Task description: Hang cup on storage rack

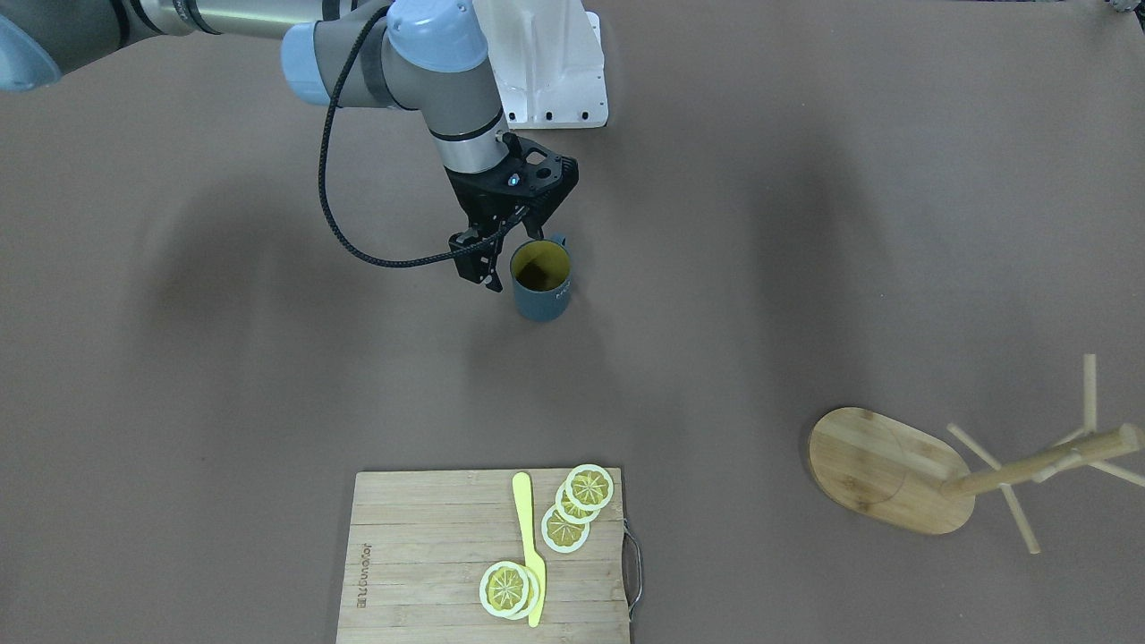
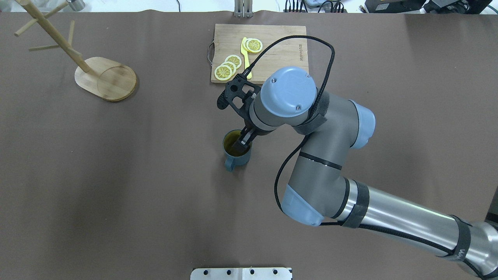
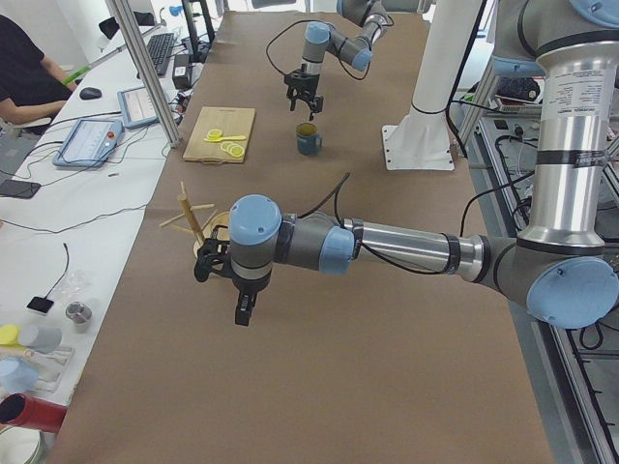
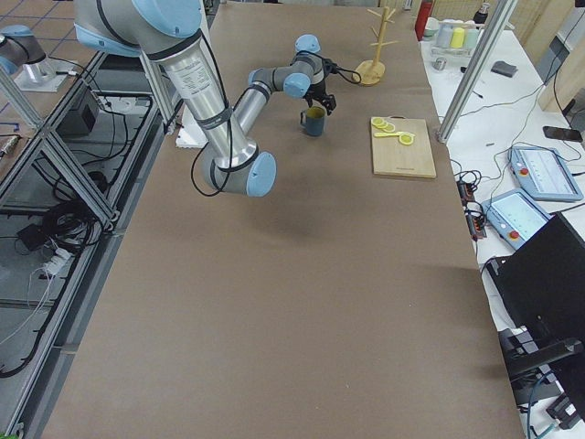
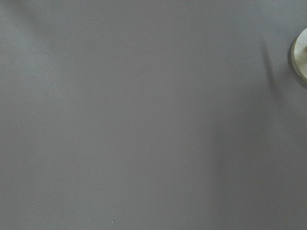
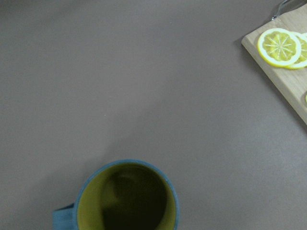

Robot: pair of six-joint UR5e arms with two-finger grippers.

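Observation:
The dark slate-blue cup [image 1: 542, 288] with a yellow inside stands upright mid-table, its handle toward the robot. It also shows in the overhead view [image 2: 235, 154] and the right wrist view [image 6: 127, 199]. My right gripper [image 1: 507, 255] is open and hovers just above the cup's rim, holding nothing. The bamboo storage rack [image 1: 886, 470] stands far off on my left side, with its pegs bare [image 2: 107, 77]. My left gripper [image 3: 242, 309] shows only in the exterior left view, above the table near the rack; it is open.
A slatted cutting board [image 1: 420, 546] with lemon slices [image 1: 577, 505] and a yellow knife [image 1: 530, 546] lies at the far table edge. The rack's base edge [image 5: 301, 57] shows in the left wrist view. Brown table covering surrounds the cup.

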